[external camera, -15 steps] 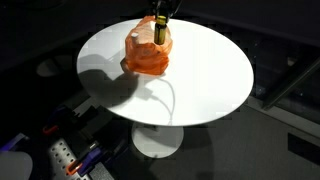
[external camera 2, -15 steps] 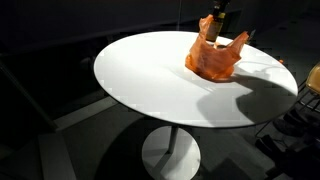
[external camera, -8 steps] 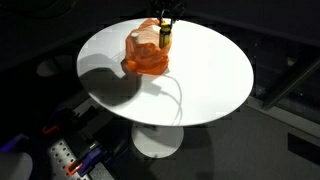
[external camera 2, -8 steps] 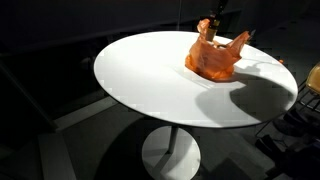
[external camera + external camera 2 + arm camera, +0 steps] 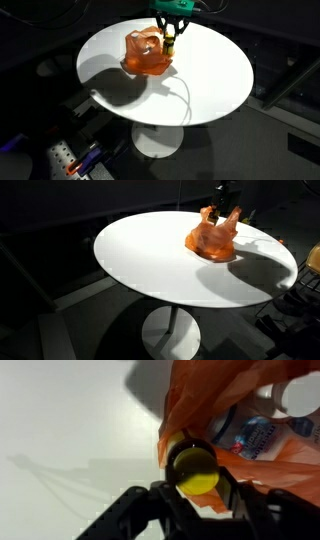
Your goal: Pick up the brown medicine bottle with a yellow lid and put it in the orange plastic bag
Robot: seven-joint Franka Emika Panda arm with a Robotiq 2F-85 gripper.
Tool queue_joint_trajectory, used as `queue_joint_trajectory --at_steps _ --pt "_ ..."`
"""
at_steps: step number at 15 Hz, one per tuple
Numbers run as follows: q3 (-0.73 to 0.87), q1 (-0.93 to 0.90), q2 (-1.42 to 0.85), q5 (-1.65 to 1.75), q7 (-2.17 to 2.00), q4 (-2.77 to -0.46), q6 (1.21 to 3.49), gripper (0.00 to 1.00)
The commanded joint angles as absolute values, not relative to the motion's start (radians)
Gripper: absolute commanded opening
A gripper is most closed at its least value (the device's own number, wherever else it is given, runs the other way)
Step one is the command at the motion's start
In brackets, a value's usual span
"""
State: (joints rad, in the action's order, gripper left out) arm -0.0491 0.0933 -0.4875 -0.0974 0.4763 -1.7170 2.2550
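Observation:
My gripper is shut on the brown medicine bottle; its yellow lid faces the wrist camera between the black fingers. In an exterior view the bottle hangs upright from the gripper just right of the orange plastic bag, above the white round table. In an exterior view the bag sits at the table's far side with the gripper above it. In the wrist view the bag lies directly under and beside the bottle and holds a blue-labelled item.
The white round table stands on a single pedestal, with dark surroundings. Cluttered equipment lies on the floor near one table edge. A white round object shows inside the bag.
The gripper has lowered the bottle down and slightly to the right, from up at the bag's top to lower against the bag's side. The bag's upper edge has shifted a little.

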Motion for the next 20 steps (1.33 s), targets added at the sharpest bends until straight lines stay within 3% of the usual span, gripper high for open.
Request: queue_joint_trajectory --at_steps 1,7,8,10,13,20 --pt "-0.064 0.115 -0.534 -0.102 0.482 -1.684 2.248 0.20" --pt "-0.046 0.094 -0.556 -0.068 0.418 -1.660 2.232 0.20" --pt "-0.044 0.092 -0.555 -0.063 0.410 -1.661 2.231 0.70" --pt "-0.041 0.089 -0.552 -0.053 0.395 -1.665 2.223 0.77" --pt "-0.028 0.084 -0.536 -0.024 0.359 -1.686 2.202 0.99" --pt "0.032 0.041 -0.436 0.082 0.144 -1.729 2.047 1.00"
